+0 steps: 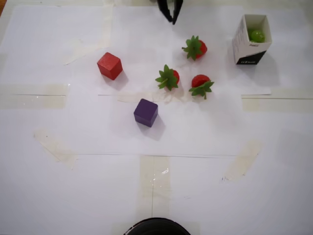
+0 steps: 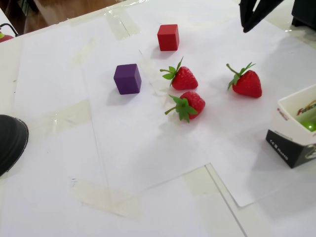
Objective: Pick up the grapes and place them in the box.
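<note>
grape [image 1: 256, 35] sits in the box [image 1: 250, 51], no others visible on the surface. pincer [image 1: 171, 18] hangs empty, slightly spread, so the arm should lift clear of the strawberries [image 1: 168, 78].

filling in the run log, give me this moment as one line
claw: empty, away from box, above table's far edge | grape: inside box | table: three strawberries, red cube, purple cube | no loose grapes visible

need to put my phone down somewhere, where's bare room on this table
Widest bare stretch: the near half, between the purple cube and the black object at the edge. Also left of the red cube. Crowded: the three strawberries toward the box, end effector above.
</note>
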